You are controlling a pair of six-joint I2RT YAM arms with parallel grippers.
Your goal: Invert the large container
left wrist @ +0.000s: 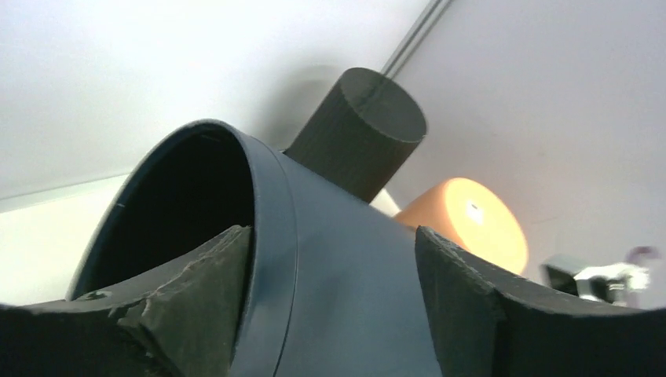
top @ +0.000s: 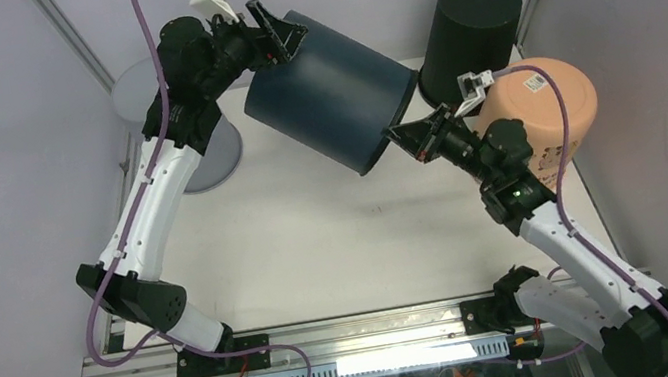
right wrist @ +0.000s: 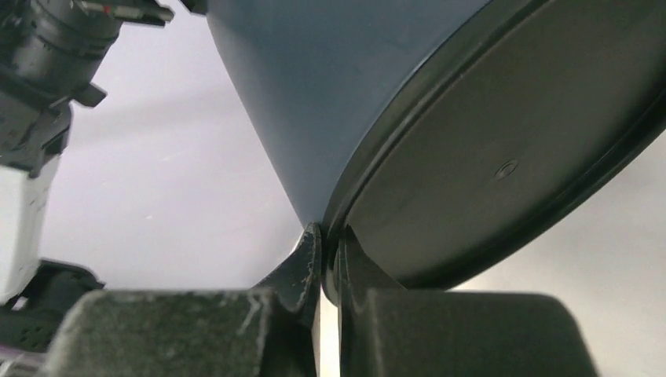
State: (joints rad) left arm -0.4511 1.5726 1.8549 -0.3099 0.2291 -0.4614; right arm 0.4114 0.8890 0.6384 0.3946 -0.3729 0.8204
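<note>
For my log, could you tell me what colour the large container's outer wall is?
Dark navy blue plastic cylinder, clearest in the top external view.

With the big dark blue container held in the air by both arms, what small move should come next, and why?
Probably keep rolling the dark blue container until its mouth faces the table. It lies roughly sideways in the air: the left pincer straddles the open rim and the right pincer pinches the base edge, so the turn looks only half done.
</note>
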